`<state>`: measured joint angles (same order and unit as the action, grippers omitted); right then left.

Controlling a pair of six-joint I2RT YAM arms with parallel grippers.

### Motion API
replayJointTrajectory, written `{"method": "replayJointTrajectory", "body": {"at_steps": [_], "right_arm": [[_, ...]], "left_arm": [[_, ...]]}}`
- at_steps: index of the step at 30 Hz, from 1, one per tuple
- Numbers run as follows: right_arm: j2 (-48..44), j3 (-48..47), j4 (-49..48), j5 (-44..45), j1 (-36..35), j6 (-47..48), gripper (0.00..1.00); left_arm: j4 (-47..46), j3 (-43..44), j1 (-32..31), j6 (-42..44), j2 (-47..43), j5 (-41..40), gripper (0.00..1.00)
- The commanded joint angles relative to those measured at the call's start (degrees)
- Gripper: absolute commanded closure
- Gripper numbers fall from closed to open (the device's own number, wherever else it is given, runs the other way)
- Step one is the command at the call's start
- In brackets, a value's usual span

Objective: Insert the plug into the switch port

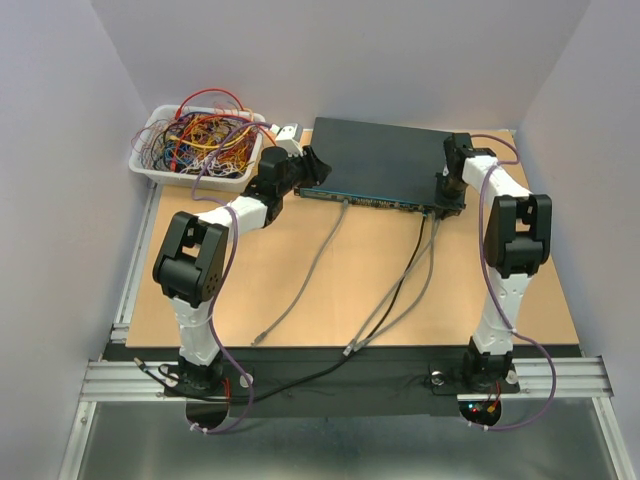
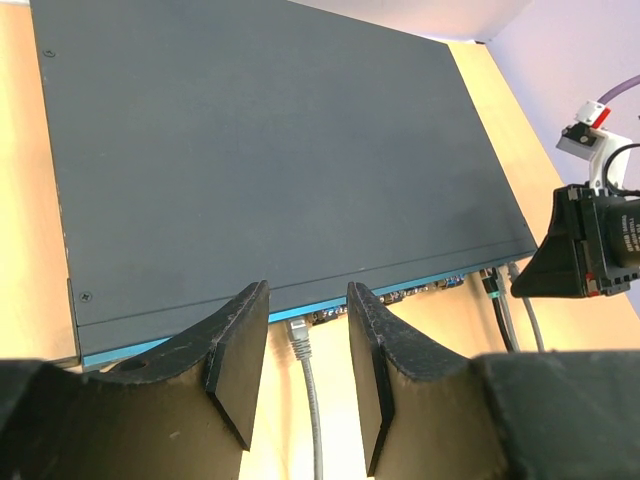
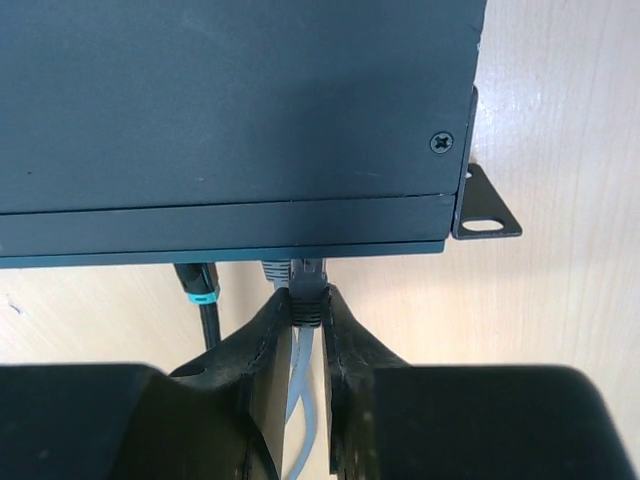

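Note:
The switch [image 1: 385,160] is a flat dark box with a teal front edge, lying at the back of the table. My right gripper [image 3: 308,300] is shut on a dark plug [image 3: 308,272] at the switch's [image 3: 230,110] front edge near its right end. The plug's head reaches in under that edge; how deep it sits is hidden. My left gripper [image 2: 306,300] is open at the front edge's left part. A grey plug [image 2: 297,335] sits at a port beyond and below its fingers, touching neither.
A white tray [image 1: 150,165] full of tangled wires stands at the back left. Beside the held plug sit a grey plug [image 3: 275,270] and a black cable with a teal band [image 3: 200,285]. Grey cables [image 1: 310,280] and a black one trail toward the near edge.

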<state>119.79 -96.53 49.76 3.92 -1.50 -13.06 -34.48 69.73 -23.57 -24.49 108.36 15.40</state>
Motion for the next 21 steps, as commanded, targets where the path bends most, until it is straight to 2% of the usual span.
{"method": "replayJointTrajectory", "body": {"at_steps": [1,11,21], "right_arm": [[0.45,-5.77,-10.56,0.74,1.15,1.46,1.00],[1.76,-4.99,-10.65,5.83,1.23,1.81,1.00],[4.14,-5.16,-12.93,5.39,3.52,0.93,1.00]], "left_arm": [[-1.82,-0.92,-0.07,0.85,-3.77,-0.63,0.53],[-1.38,-0.83,-0.16,1.29,-3.41,-0.81,0.53],[-0.33,-0.65,0.28,2.52,-2.89,-1.25,0.53]]}}
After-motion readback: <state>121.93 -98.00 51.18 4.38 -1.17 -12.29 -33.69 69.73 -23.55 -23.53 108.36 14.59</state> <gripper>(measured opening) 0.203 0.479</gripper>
